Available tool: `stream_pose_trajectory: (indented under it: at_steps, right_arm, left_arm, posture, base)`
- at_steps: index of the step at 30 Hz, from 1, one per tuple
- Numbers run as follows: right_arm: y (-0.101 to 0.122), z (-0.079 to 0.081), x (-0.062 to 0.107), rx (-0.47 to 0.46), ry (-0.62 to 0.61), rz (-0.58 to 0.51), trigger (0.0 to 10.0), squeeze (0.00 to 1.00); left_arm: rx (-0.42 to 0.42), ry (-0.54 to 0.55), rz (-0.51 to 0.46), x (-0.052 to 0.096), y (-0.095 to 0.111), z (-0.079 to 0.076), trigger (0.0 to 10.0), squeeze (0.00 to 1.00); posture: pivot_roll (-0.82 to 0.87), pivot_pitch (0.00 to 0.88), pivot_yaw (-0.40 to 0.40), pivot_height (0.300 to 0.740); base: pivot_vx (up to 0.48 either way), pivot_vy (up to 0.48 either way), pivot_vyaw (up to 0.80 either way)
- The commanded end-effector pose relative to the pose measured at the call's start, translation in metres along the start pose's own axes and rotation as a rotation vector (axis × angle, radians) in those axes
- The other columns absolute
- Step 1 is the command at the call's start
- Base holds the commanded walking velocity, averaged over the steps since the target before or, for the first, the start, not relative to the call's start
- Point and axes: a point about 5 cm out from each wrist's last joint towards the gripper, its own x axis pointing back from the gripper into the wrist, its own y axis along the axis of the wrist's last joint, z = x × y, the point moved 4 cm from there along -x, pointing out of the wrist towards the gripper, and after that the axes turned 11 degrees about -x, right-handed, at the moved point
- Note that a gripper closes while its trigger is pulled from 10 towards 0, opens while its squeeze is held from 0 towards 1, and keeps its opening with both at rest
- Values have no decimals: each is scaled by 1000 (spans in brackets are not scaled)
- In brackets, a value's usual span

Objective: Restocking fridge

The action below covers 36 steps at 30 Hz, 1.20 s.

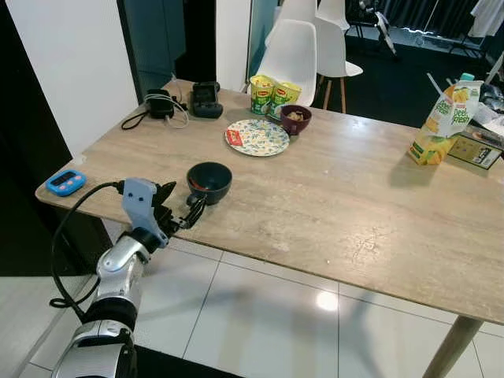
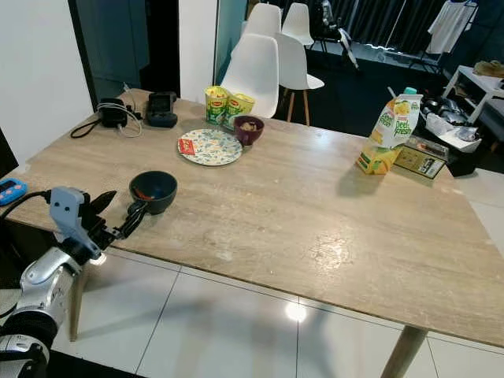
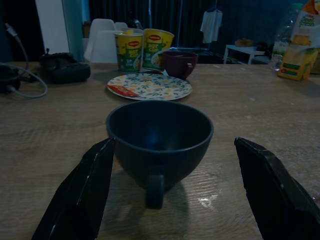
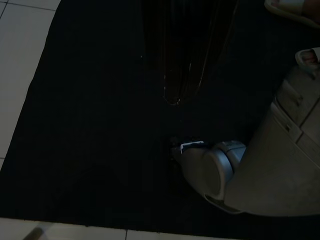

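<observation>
Reaching with our left gripper (image 1: 183, 206), fingers spread and not yet clasping the dark mug (image 1: 209, 181) near the counter (image 1: 331, 213) edge, we judge restocking barely begun: juice carton (image 1: 442, 126) far beyond the mug.

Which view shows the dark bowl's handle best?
The left wrist view: the dark bowl sits close and centred between the open left gripper fingers, handle facing the camera. Both eye views show the bowl small from above near the table edge, its handle hard to make out.
</observation>
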Motion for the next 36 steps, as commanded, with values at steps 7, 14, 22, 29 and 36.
stream_pose_trajectory:
  at_steps: [7,14,22,29,36]
  right_arm:
    - [-13,-11,8,-14,-10,-5,10000,0]
    - [-21,-12,10,-16,-5,2,10000,0]
    - [-16,-8,9,-10,14,-9,10000,0]
    - [-17,-6,8,-2,25,-6,10000,0]
    - [-25,-7,10,0,30,5,10000,0]
  left_arm:
    - [3,-51,-20,-10,4,-12,10000,0]
    - [-10,-53,-45,-12,9,-11,10000,0]
    - [-38,-29,-44,-8,9,-11,10000,0]
    - [-69,40,-27,4,5,-1,10000,0]
    - [-49,40,-28,10,4,0,10000,0]
  posture:
    - [-55,70,-93,740]
    - [-51,99,-87,740]
    - [-46,120,-84,740]
    - [-34,136,-88,740]
    - [-34,164,-85,740]
  base:
    - [0,0,0]
    - [0,0,0]
    - [0,0,0]
    - [0,0,0]
    - [0,0,0]
